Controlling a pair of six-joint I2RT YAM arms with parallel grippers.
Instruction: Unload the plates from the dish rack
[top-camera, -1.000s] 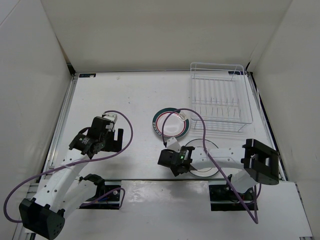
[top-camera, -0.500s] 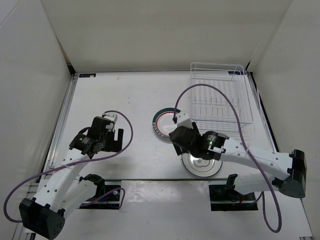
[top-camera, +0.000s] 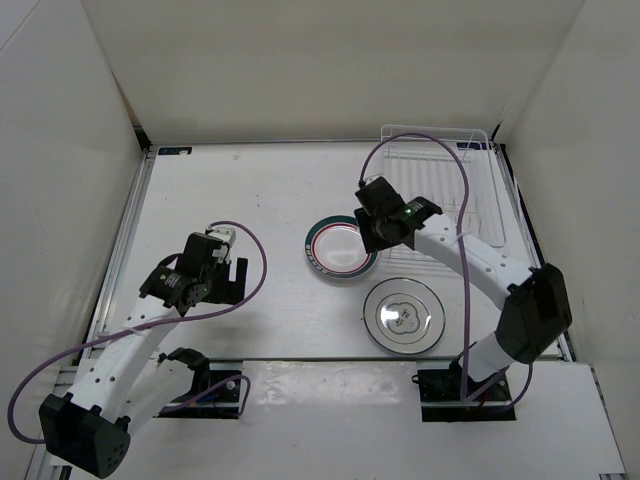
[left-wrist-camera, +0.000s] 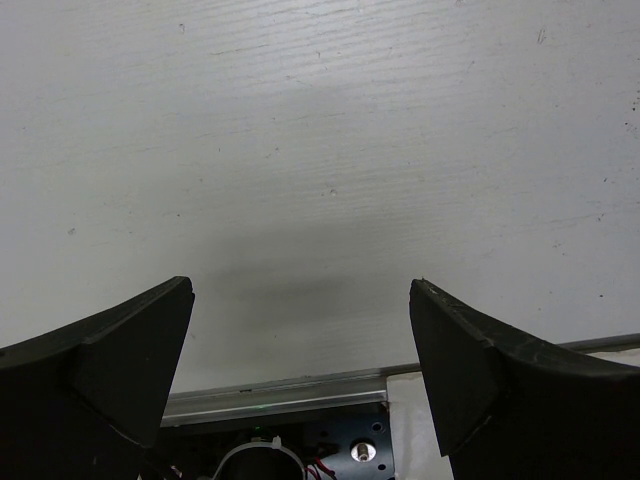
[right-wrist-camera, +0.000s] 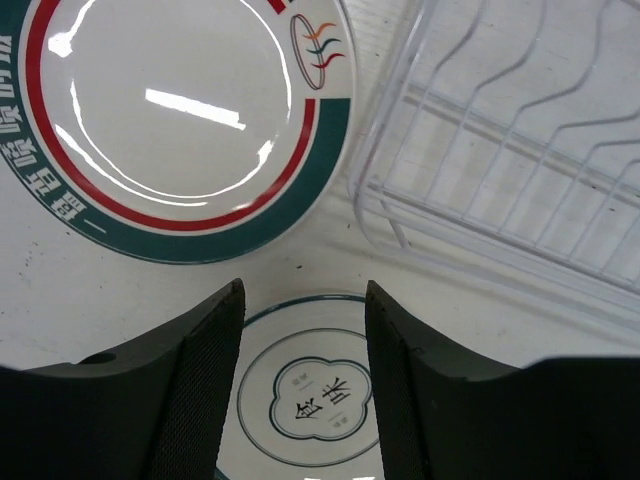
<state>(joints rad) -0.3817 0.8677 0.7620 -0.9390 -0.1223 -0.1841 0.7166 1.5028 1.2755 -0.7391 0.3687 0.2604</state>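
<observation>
The plate with the green-and-red rim (top-camera: 338, 250) lies flat on the table's middle; it also shows in the right wrist view (right-wrist-camera: 180, 120). The plate with the thin dark rim and grey centre motif (top-camera: 403, 317) lies flat in front of it, and the right wrist view (right-wrist-camera: 310, 400) shows it between the fingers, far below. The white wire dish rack (top-camera: 478, 200) stands at the back right with no plate in it; its corner shows in the right wrist view (right-wrist-camera: 520, 150). My right gripper (top-camera: 374, 234) (right-wrist-camera: 303, 300) is open and empty, raised between the banded plate and the rack. My left gripper (top-camera: 228, 275) (left-wrist-camera: 300, 290) is open and empty over bare table on the left.
White walls close in the table at the back and on both sides. A metal rail (left-wrist-camera: 280, 398) runs along the near edge by the arm bases. Purple cables (top-camera: 420, 150) loop from both arms; the right one arches over the rack.
My right gripper has left the thin-rimmed plate at the near side and swung up and back toward the rack. That plate now lies fully uncovered. The left arm has not moved.
</observation>
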